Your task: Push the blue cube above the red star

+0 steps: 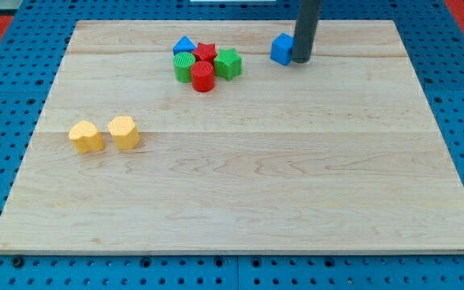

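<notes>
The blue cube (pixel 280 49) sits near the view's top, right of centre. My tip (pixel 301 60) touches its right side. The red star (pixel 205 52) lies in a cluster to the cube's left, about a hundred pixels away. The cluster also holds a blue block (pixel 184 46) at its upper left, a green cylinder (pixel 184 68), a red cylinder (pixel 203 76) and a green star (pixel 228 63).
Two yellow blocks (pixel 86 136) (pixel 124 132) lie side by side at the view's left. The wooden board (pixel 240 185) rests on a blue pegboard table.
</notes>
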Tool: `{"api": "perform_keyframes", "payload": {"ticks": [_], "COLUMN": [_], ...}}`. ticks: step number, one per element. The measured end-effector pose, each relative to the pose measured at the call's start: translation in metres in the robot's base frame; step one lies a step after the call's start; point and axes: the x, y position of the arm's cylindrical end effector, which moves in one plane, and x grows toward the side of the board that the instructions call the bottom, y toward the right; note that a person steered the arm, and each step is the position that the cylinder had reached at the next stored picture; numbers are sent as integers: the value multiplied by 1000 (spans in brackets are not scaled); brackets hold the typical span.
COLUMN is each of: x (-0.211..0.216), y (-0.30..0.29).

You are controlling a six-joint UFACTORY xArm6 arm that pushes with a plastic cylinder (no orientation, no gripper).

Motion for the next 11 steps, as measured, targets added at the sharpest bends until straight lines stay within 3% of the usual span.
{"api": "perform_keyframes", "payload": {"ticks": [2,3,4,7,8,9,10,11], "x": [-28,-53,-62,-51,-56,-55,64,135], "y": [-10,-80,-112,-129,-119,0,84,6]}}
